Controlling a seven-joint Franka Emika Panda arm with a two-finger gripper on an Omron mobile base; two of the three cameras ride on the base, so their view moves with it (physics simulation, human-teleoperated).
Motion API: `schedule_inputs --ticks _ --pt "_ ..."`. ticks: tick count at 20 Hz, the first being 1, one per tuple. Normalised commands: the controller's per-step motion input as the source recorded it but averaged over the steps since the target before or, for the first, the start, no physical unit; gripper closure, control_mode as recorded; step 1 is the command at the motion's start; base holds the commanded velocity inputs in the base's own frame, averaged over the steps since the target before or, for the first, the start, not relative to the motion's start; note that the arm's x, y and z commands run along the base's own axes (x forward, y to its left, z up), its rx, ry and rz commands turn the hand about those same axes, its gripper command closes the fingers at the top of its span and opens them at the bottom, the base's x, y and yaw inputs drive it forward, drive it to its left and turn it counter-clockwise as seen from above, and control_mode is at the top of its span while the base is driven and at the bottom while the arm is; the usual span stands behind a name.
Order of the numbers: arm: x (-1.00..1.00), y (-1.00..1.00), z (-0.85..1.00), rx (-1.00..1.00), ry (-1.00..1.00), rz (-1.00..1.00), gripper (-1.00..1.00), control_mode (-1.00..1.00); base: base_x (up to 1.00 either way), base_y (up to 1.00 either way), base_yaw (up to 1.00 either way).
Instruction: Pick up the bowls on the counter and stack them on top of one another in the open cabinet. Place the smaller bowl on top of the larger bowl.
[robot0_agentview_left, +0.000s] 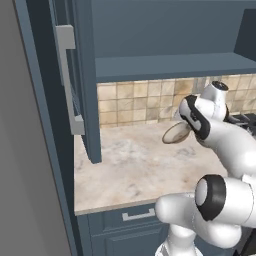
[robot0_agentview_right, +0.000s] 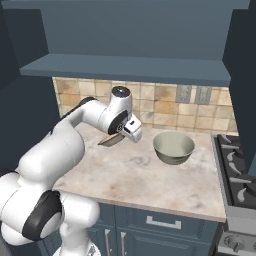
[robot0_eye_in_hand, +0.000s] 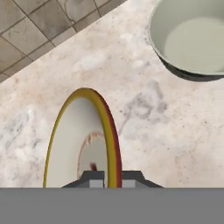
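Observation:
My gripper (robot0_eye_in_hand: 111, 178) is shut on the rim of the smaller bowl (robot0_eye_in_hand: 83, 140), which has a cream inside and a yellow and red rim. It hangs tilted on edge above the counter (robot0_eye_in_hand: 144, 131). The left base view has the same bowl (robot0_agentview_left: 177, 133) at the gripper (robot0_agentview_left: 190, 130), above the counter (robot0_agentview_left: 130, 165). Seen from the right base view, this bowl (robot0_agentview_right: 111, 140) sits at the gripper (robot0_agentview_right: 123, 135). The larger bowl (robot0_agentview_right: 173, 147) stands upright on the counter to the right, and appears again (robot0_eye_in_hand: 192, 39) in the hand view. Overhead is the cabinet shelf (robot0_agentview_left: 170, 67), bare.
The cabinet door (robot0_agentview_left: 86, 85) stands open at the left with its grey bar handle (robot0_agentview_left: 69, 80). A stove (robot0_agentview_right: 237, 160) borders the counter on the right. Tiled backsplash (robot0_agentview_right: 160, 102) runs behind. Dark blue drawers (robot0_agentview_right: 165, 222) lie below the counter edge.

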Motion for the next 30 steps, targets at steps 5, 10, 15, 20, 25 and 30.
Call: schedule_inputs --ticks 5,10,15,20,25,30 --pt "0.0 -0.85 0.11 0.03 0.0 -0.22 1.0 -1.0 0.0 0.0 0.0" --pt "0.0 -0.84 0.04 0.08 0.0 -0.21 1.0 -1.0 0.0 0.0 0.0" --pt "0.0 -0.45 0.0 0.05 -0.06 -0.1 1.0 -1.0 0.0 0.0 0.0" --pt "0.0 -0.06 0.0 0.02 -0.02 0.0 1.0 -1.0 0.0 0.0 0.0" --pt "-0.06 -0.31 -0.03 0.1 -0.14 -0.03 1.0 -1.0 0.0 0.0 0.0" --pt "-0.1 -0.19 -0.08 0.07 -0.23 -0.02 1.0 -1.0 0.0 0.0 0.0"
